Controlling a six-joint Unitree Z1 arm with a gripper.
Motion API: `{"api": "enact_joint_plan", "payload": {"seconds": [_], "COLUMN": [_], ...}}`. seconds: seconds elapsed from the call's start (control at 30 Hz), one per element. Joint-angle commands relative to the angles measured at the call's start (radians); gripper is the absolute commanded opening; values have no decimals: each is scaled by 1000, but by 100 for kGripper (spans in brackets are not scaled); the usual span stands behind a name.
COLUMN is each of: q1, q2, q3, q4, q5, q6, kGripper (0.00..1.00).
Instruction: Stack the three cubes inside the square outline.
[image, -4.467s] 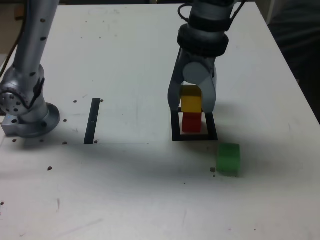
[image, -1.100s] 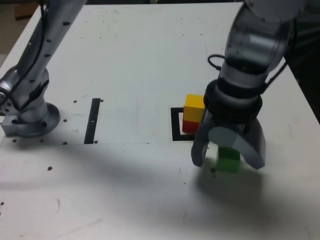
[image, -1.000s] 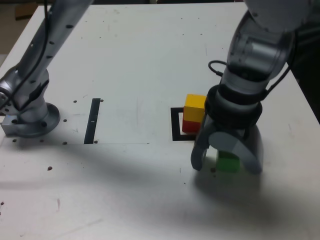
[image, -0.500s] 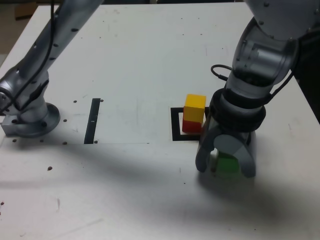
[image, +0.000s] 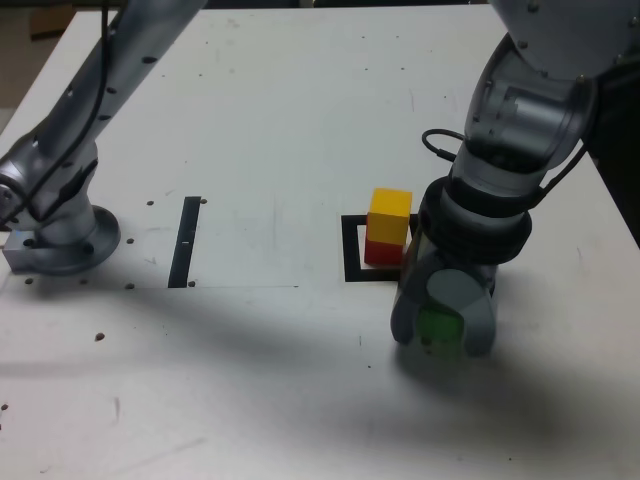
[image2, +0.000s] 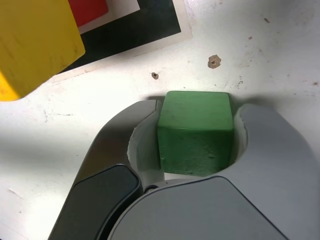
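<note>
Exterior view: on a scuffed white tabletop (image: 260, 120), the silver-grey arm's gripper (image: 441, 328) stands low over a small, matte green cube (image: 440, 327), its two curved grey jaws drawn in against the block's sides. The green cube sits on the table at about five o'clock from the thick black square outline (image: 352, 250), just outside its border. Inside that outline a glossy yellow cube (image: 390, 214) rests squarely on a red cube (image: 381, 250). A thin black strip (image: 185, 241) lies well apart, at nine o'clock from the stack, near the arm's round metal base (image: 62, 245)

Wrist view: the gripper (image2: 196, 142) holds the green cube (image2: 196, 131) by two opposite flat faces, jaws touching both sides. The block looks rigid, light and sharp-edged, likely plastic or painted wood; its smooth faces could slip, so a centred pinch on parallel faces seems the sound hold. The yellow cube (image2: 35, 42) looms nearby, the red cube (image2: 89, 9) and the black outline (image2: 135, 31) beneath it
</note>
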Motion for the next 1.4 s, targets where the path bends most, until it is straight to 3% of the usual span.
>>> {"api": "enact_joint_plan", "payload": {"seconds": [0.0,0.33,0.77,1.37], "q1": [1,-21,-21,115], "q2": [-15,-115,-293,-356], "q3": [3,-6,13,122], "q4": [4,32,172,175], "q5": [5,51,143,145], "q6": [-1,1,-14,55], "kGripper": [22,22,22,22]}}
